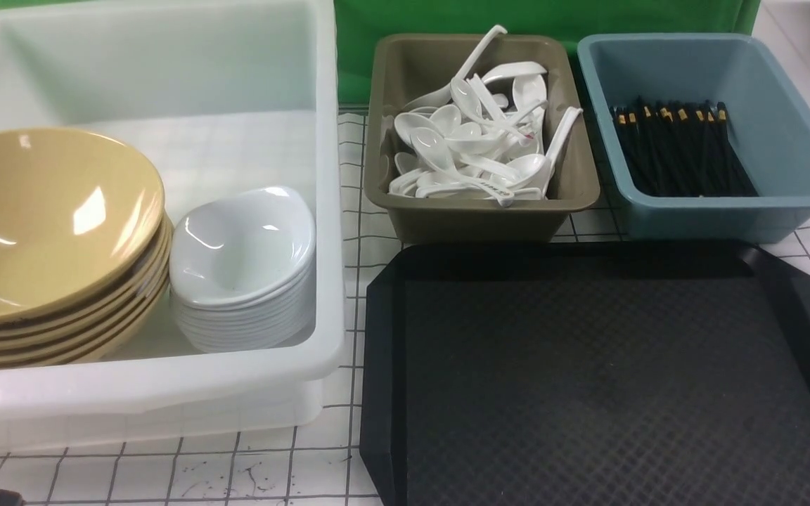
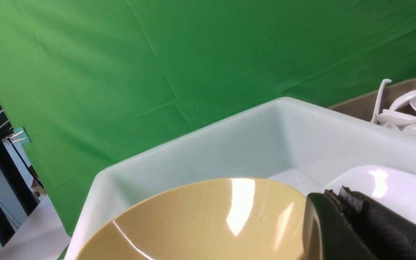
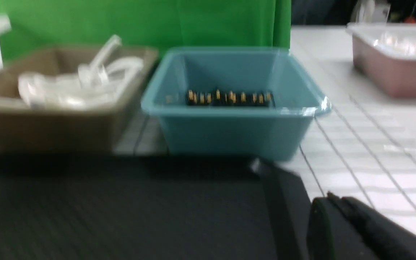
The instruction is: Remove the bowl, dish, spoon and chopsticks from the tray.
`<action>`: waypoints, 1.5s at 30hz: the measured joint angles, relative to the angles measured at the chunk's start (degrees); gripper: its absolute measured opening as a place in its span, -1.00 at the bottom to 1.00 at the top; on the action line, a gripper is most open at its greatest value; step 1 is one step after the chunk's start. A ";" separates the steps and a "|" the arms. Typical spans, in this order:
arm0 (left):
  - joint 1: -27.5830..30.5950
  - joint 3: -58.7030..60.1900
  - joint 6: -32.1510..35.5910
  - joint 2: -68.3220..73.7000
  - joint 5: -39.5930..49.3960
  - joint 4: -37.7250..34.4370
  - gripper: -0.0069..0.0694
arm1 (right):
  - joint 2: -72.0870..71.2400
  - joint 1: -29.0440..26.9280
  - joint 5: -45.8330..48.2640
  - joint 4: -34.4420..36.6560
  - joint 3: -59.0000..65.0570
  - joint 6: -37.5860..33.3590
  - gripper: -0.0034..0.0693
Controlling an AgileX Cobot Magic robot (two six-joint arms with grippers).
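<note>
Tableware is mostly sorted away, as far as I can see from here: the black tray [image 1: 609, 379] lies bare on the bench [image 1: 236, 471], with nothing on its textured surface in the front view. The yellow bowl [image 1: 46, 218] sits on top of a stack of like bowls inside the big white tub [image 1: 166, 393] on the left, and beside it in the same tub a white dish [image 1: 243, 242] tops its own stack. Behind the tray, the olive tub [image 1: 479, 211] holds a heap of white spoons; one spoon [image 1: 496, 191] at the front of the heap shows dark marks along its handle, though I cannot make out a red tip. The blue tub [image 1: 721, 204] next to it holds a bundle of black chopsticks [image 1: 683, 151] with gold bands, and I cannot tell which pair came from the tray. The left pincer [image 2: 341, 202] hangs just over the yellow bowl's edge with its jaws pressed together and nothing between them. The right pincer [image 3: 334, 209] hovers low at the tray's right corner, nearly closed, most likely on something I cannot make out; that view is blurred. To my eye the clearing looks nearly finished, with nothing left on the tray to lift.
</note>
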 joint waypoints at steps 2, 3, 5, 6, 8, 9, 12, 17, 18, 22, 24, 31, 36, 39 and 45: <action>0.00 0.73 0.00 0.00 -0.01 0.00 -0.83 | 0.00 0.00 5.07 0.00 0.00 0.00 -0.78; 0.00 0.93 0.00 0.00 -0.01 0.00 -0.83 | 0.00 0.00 5.79 0.00 0.00 0.00 -0.78; 0.00 1.40 0.00 0.00 -0.01 0.00 -0.83 | 0.00 0.00 6.11 0.00 0.00 0.00 -0.78; 0.00 1.84 0.00 0.00 -0.01 0.00 -0.83 | 0.00 0.00 6.26 0.00 -0.06 0.00 -0.78; 0.00 2.47 0.00 0.00 -0.01 0.00 -0.83 | 0.00 0.00 6.53 0.00 -0.06 0.00 -0.77; 0.00 2.79 0.00 0.00 -0.01 0.00 -0.83 | 0.00 0.00 6.52 0.00 -0.06 0.00 -0.77; 0.00 3.51 0.00 0.00 -0.01 0.00 -0.83 | 0.00 0.00 6.52 0.00 -0.06 0.00 -0.77; 0.00 3.71 0.00 0.00 -0.01 0.00 -0.83 | 0.00 0.00 6.54 0.00 -0.06 0.00 -0.76; 0.00 3.71 0.00 0.00 -0.01 0.00 -0.83 | 0.00 0.00 6.54 0.00 -0.06 0.00 -0.76; 0.00 3.71 0.00 0.00 -0.01 0.00 -0.83 | 0.00 0.00 6.54 0.00 -0.06 0.00 -0.75; 0.00 3.71 0.00 0.00 -0.01 0.00 -0.83 | 0.00 0.00 6.59 0.00 -0.06 0.00 -0.75; 5.18 3.71 0.84 -2.97 2.24 -12.87 -0.83 | -0.04 0.00 6.65 0.00 -0.10 0.00 -0.72; 10.74 3.71 25.01 -5.62 5.69 -44.22 -0.83 | -0.04 0.00 6.65 0.00 -0.10 -0.31 -0.71; 11.60 4.12 42.72 -6.19 12.48 -64.10 -0.83 | -0.04 0.00 6.65 0.00 -0.10 0.00 -0.71; 11.59 8.25 58.63 -6.27 16.18 -81.15 -0.83 | -0.04 0.00 6.70 0.00 -0.10 -0.36 -0.69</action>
